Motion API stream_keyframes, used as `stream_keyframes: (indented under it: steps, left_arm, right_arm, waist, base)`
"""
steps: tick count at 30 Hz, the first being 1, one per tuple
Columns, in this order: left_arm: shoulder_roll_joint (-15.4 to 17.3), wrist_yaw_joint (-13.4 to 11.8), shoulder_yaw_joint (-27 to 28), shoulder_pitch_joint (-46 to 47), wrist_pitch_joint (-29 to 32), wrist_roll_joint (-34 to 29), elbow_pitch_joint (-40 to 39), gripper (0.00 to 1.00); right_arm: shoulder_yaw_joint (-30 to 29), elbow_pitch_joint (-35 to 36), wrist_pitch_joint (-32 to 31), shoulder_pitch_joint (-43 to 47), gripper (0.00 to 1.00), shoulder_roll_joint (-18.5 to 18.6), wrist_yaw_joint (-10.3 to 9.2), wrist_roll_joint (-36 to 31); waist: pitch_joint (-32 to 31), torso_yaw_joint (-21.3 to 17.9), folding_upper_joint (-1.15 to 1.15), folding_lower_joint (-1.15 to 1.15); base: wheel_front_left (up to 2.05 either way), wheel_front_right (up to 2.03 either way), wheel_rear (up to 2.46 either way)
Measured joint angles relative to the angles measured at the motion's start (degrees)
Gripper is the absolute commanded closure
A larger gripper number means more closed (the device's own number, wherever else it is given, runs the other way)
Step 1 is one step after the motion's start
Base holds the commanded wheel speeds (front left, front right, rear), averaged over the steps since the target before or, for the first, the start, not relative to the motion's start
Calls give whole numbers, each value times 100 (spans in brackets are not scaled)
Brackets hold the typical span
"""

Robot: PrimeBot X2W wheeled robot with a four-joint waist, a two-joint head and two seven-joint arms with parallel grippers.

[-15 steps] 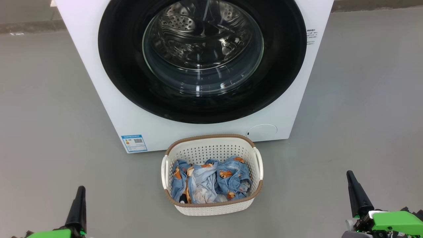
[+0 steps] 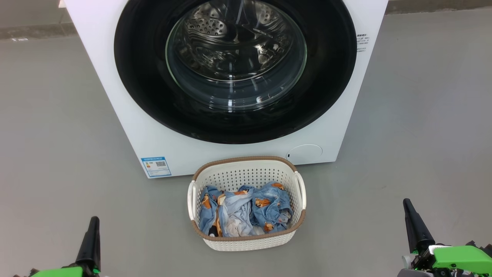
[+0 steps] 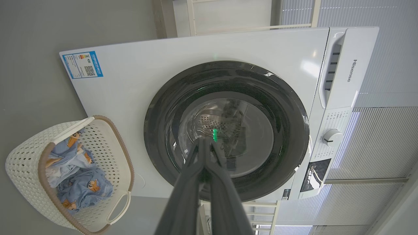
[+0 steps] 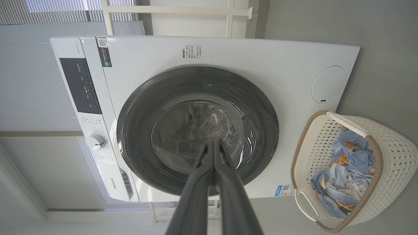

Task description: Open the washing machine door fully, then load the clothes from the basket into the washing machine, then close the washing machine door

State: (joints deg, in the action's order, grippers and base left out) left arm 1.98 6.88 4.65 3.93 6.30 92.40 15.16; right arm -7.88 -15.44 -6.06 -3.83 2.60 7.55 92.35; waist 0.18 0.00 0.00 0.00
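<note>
Washer point(image 2: 127, 130) stands on the floor point(image 2: 50, 134) in the head view, its door point(image 2: 236, 61) flat against the front and not yet opened. The basket point(image 2: 246, 158) sits on the floor just before the washer, below the door, with the clothes point(image 2: 246, 209) heaped inside. The left pincer point(image 2: 93, 227) at the lower left and the right pincer point(image 2: 408, 209) at the lower right each taper to a single dark point. Both have their jaws together and hold nothing, and both are well apart from basket and door.

In the left wrist view, the two fingers point(image 3: 187, 182) lie pressed side by side, aimed at the door's glass. The door looks rigid, weighty on its hinge and glossy, so a pinch on its face would likely slip. The hold belongs behind the outer edge, on the side away from the hinge. Which side that is, and whether there is a recess, I cannot tell.

In the right wrist view, the fingers point(image 4: 196, 189) are likewise closed tight and pointed at the glass, with the basket off to one side. The clothes look light, limp and crumpled. A pinch on a raised fold near the top of the heap should lift them. They will probably drape and trail, and could tug the light basket or catch on its edge.
</note>
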Motion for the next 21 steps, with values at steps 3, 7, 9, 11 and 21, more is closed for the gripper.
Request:
stream_keyframes:
  steps: [3,7,9,11,21]
  left_arm:
    - [0,0,0,0,0,0,0,100]
    - [0,0,0,0,0,0,0,100]
    - [0,0,0,0,0,0,0,100]
    - [0,0,0,0,0,0,0,100]
    - [0,0,0,0,0,0,0,100]
  right_arm:
    - [0,0,0,0,100,0,0,0]
    - [0,0,1,0,100,0,0,0]
    - [0,0,1,0,100,0,0,0]
    - [0,0,0,0,100,0,0,0]
    - [0,0,1,0,100,0,0,0]
  waist:
    - [0,0,0,0]
    - [0,0,0,0]
    - [0,0,0,0]
    - [0,0,0,0]
    - [0,0,0,0]
  base:
    - [0,0,0]
    - [0,0,0]
    - [0,0,0]
    - [0,0,0]
    - [0,0,0]
